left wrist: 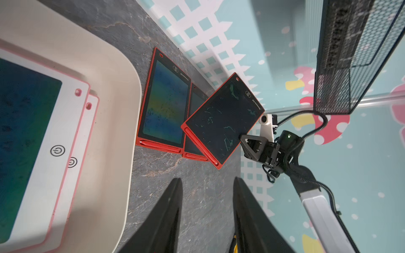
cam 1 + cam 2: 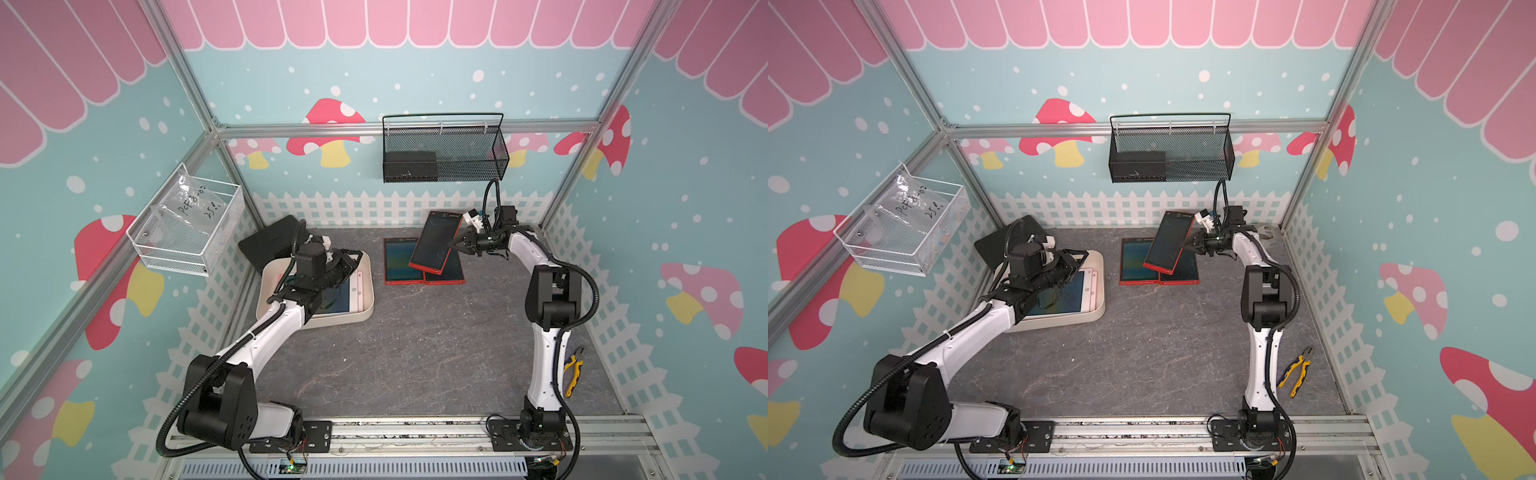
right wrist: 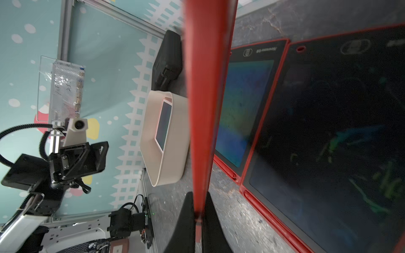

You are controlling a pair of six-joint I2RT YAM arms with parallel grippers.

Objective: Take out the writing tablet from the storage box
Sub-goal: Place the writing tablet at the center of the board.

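Observation:
The cream-white storage box (image 2: 367,308) sits at the table's left. Two pink writing tablets (image 1: 72,122) lie stacked inside it, partly hidden under my left arm in both top views. My left gripper (image 1: 207,182) hovers over the box's far right corner (image 2: 1098,259), open, with only bare table between its fingers. My right gripper (image 3: 198,195) is shut on the edge of a red writing tablet (image 2: 436,243). It holds that tablet tilted in the air above two more red tablets (image 2: 401,259) that lie flat side by side on the table.
A black ribbed hard case (image 2: 270,241) lies behind the box. A black mesh basket (image 2: 444,153) hangs on the back wall. A white wire basket (image 2: 187,224) with a plastic bag hangs on the left wall. Yellow pliers (image 2: 573,370) lie by the right arm.

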